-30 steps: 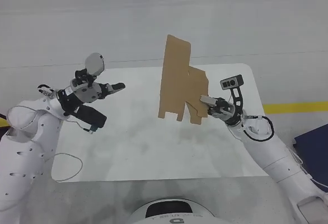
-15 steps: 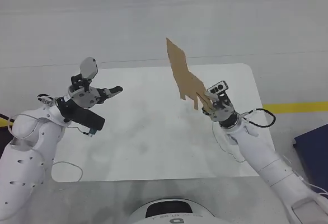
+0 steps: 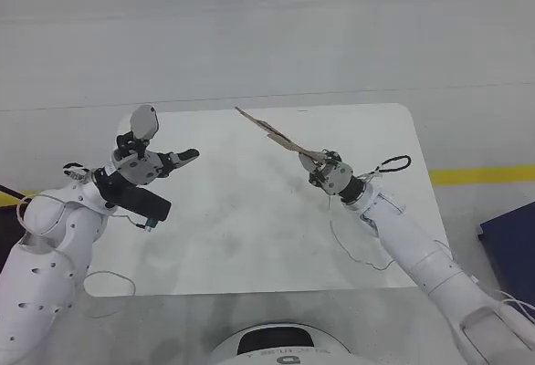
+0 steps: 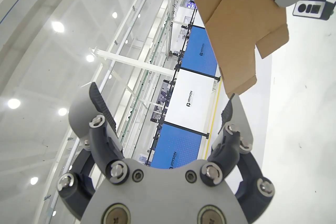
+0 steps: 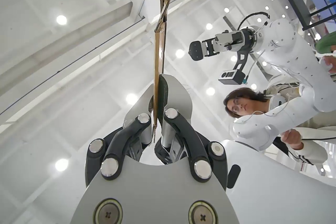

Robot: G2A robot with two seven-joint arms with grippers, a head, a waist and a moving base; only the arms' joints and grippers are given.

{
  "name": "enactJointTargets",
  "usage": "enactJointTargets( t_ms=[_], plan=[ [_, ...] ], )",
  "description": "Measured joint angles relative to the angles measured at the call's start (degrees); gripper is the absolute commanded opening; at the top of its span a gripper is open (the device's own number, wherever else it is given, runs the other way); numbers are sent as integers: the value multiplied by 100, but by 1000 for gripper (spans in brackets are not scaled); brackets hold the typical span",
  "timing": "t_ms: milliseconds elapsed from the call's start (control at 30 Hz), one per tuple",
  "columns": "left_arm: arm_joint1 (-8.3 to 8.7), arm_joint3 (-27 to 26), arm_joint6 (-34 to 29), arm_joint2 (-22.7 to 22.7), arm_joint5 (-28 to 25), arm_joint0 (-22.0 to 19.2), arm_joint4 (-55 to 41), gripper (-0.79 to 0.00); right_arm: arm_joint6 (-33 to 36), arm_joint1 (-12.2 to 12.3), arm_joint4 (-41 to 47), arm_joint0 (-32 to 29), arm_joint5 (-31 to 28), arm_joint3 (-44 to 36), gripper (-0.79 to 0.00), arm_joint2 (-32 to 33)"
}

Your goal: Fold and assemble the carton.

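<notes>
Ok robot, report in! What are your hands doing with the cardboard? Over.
Right hand shut on carton edge. Left hand open, empty, apart from it. Carton flat, unfolded, held above the table. No obstacle seen between hands.

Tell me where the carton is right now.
In the top view the carton is in the air over the far middle of the table, clamped in the right gripper, apart from the open left gripper.

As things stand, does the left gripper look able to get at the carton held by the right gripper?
Probably yes: the left gripper is open and faces the carton, which the right gripper holds aloft; nothing lies between them.
</notes>
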Motion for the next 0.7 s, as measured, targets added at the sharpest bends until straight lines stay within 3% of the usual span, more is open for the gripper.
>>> enactJointTargets(
  t_ms=[100, 500, 567, 700],
  plan=[
    [6, 39, 59, -32, -146, 1, -21, 0, -37, 35, -384, -34, -149, -125, -785, 123],
    [-14, -26, -40, -20, -361, 4, -120, 0, -52, 33, -289, -33, -153, -106, -785, 121],
    [-51, -86, -205, -15, -820, 24, -760, 0, -306, 34, -524, -34, -311, -110, -785, 135],
    [-75, -24, -1075, -88, -2629, 47, -3323, 0, -986, 44, -932, -129, -196, -265, -785, 200]
  ],
)
